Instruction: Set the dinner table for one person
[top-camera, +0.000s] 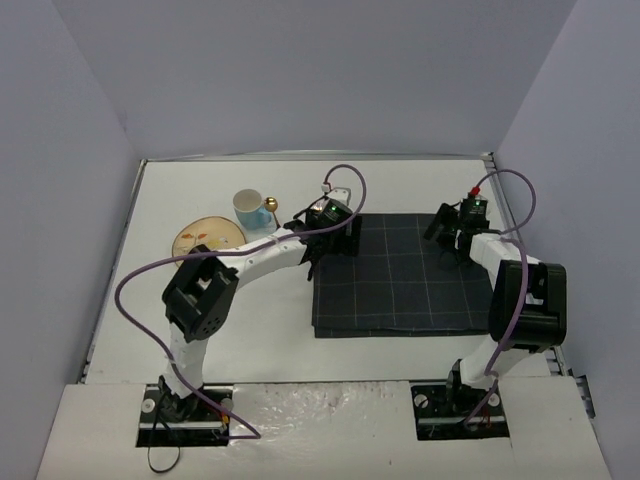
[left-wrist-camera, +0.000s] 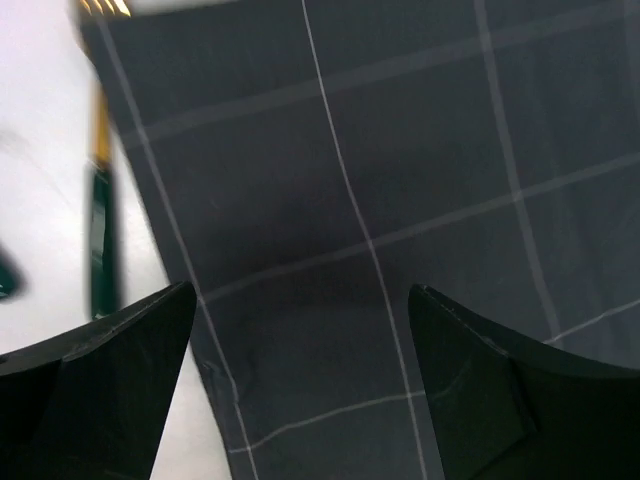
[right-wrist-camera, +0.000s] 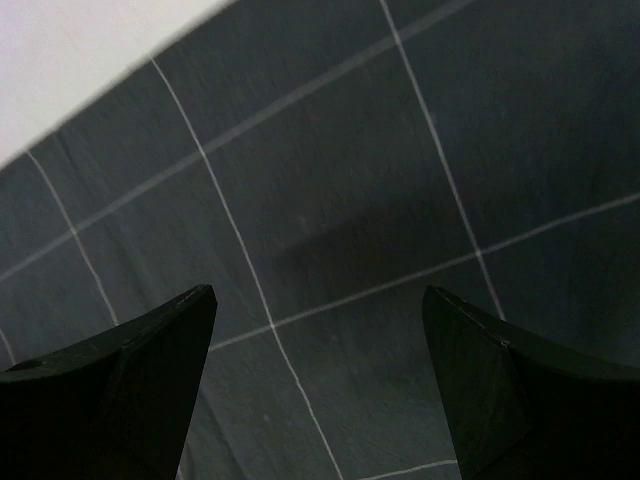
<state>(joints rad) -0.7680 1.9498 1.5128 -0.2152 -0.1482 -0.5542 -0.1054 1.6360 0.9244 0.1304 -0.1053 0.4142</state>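
Starting with the desk (top-camera: 270, 335): the big white top under everything, with the navy placemat (top-camera: 400, 285) lying flat right of centre. The left jaws and right jaws hang spread apart over the mat's far corners, with nothing in them. I'd guess the mat step is done, so next up is fetching the plate (top-camera: 205, 238) or cup (top-camera: 250, 208) from the left. There's a blurry green-handled utensil (left-wrist-camera: 100, 230) beside the mat, can't tell which kind.

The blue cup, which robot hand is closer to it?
Left. The left gripper hangs over the far left corner of the placemat, just right of the blue cup. The right gripper is over its far right part, clearly farther off.
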